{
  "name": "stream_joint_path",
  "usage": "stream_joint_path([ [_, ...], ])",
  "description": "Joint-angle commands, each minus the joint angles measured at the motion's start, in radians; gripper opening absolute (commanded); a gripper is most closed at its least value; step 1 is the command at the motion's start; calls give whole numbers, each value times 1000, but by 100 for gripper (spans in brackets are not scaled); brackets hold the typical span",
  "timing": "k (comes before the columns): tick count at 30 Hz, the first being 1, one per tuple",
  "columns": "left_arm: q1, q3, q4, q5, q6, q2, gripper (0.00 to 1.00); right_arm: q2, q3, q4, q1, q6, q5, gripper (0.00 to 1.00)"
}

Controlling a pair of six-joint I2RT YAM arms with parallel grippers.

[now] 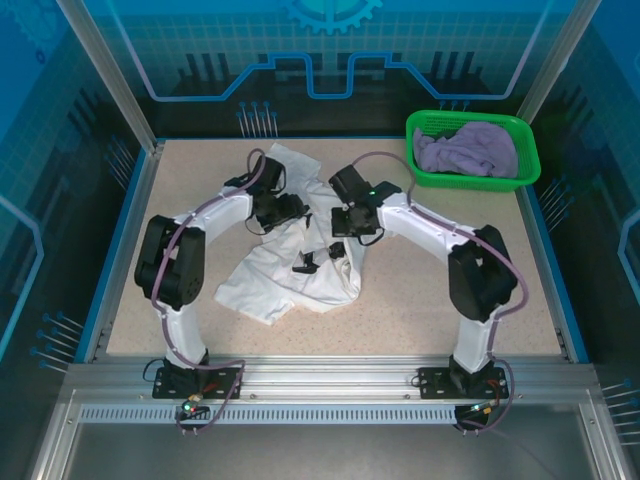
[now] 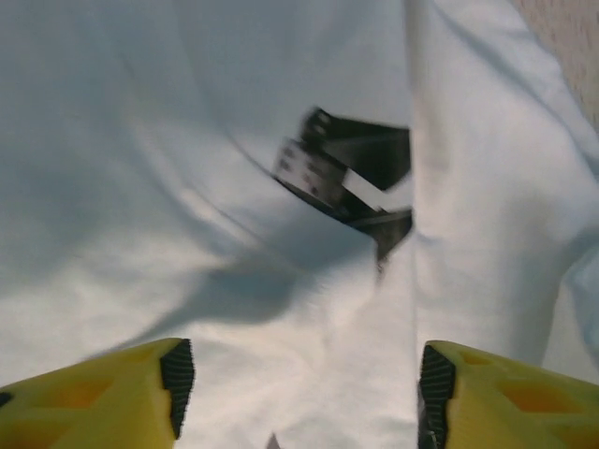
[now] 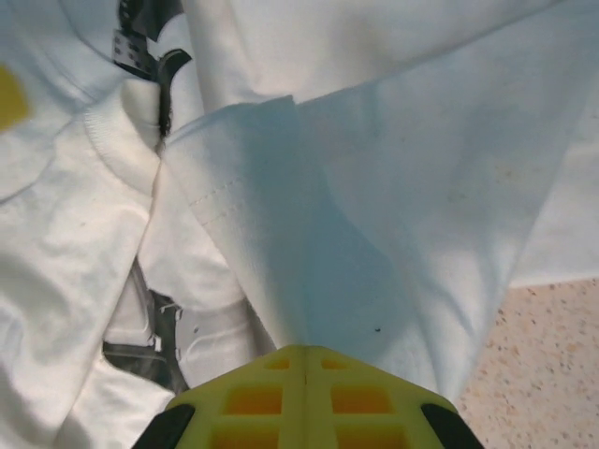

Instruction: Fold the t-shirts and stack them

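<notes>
The white t-shirt (image 1: 268, 282) with black prints lies crumpled in the middle of the table. My left gripper (image 1: 290, 210) hovers over its upper part. In the left wrist view that gripper (image 2: 304, 383) is open, its yellow fingers (image 2: 112, 393) spread wide above the white t-shirt (image 2: 187, 140) near a black print (image 2: 346, 178). My right gripper (image 1: 345, 228) is at the shirt's right side. Its tips (image 3: 304, 354) are shut on a raised fold of the white t-shirt (image 3: 309, 243). The lavender t-shirt (image 1: 468, 148) lies bunched in the green basket.
The green mesh basket (image 1: 470, 182) stands at the table's back right corner. Bare speckled tabletop (image 1: 420, 290) stretches to the right and front of the white shirt. Blue rails and enclosure posts border the table.
</notes>
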Motion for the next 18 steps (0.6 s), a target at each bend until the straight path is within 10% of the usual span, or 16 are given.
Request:
stream_joint_path([
  [1,-38,110,-106,3,74,66,69,-96,-81,17,-16,31,1,0],
  [18,-125,318,-289,-201,191,213,61,-638,-665,31,-138,285,71,0],
])
